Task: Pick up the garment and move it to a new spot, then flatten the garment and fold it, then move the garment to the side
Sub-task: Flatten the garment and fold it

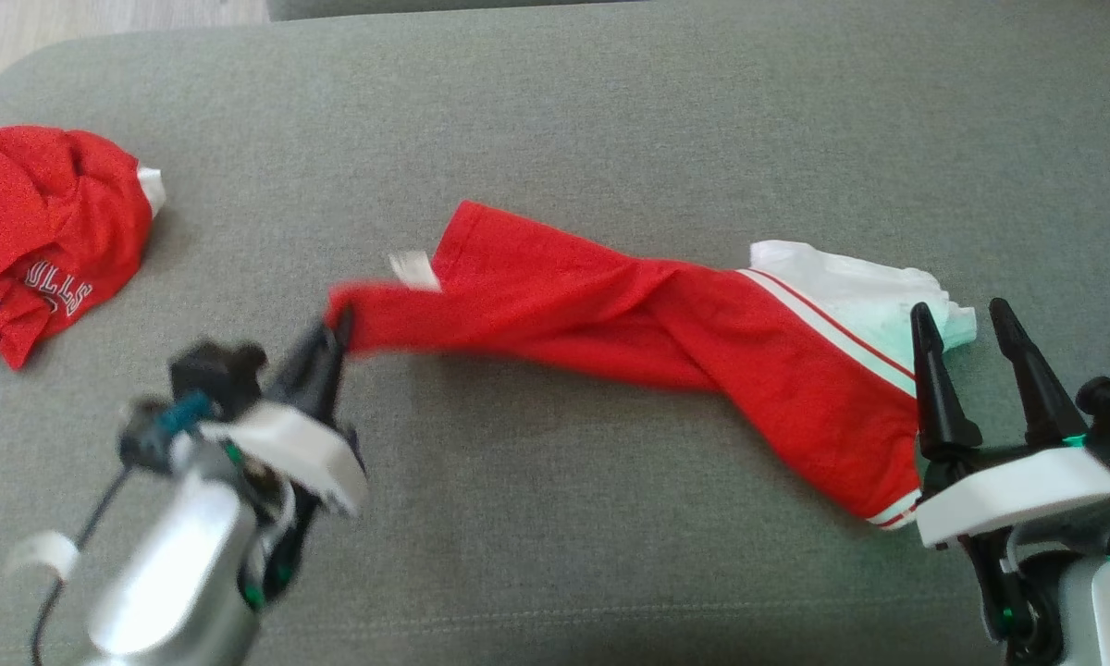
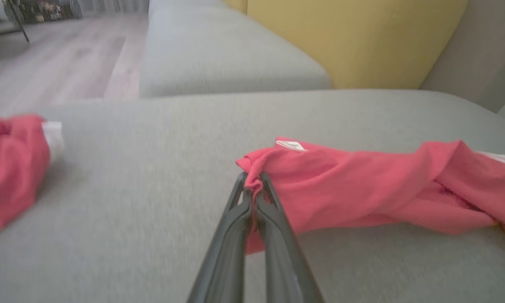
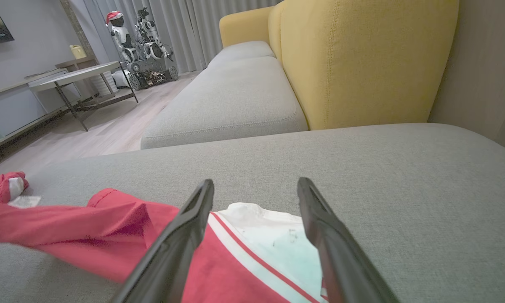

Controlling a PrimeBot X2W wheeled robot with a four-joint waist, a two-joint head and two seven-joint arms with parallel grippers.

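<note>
Where the red garment (image 1: 610, 314) lies strung out across the grey sofa seat (image 1: 555, 111), left gripper (image 1: 338, 326) fingers pinch its left tip; right gripper (image 1: 960, 313) fingers spread over the white right end. Soft, light, limp: likely sags; hold both ends.

Red-white garment (image 1: 564, 310), seemingly twisted, outstretched

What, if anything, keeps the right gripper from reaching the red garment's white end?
Probably nothing, so likely yes: the right gripper is open and poised right at the white end of the red garment, with nothing lying between them on the grey cushion.
</note>
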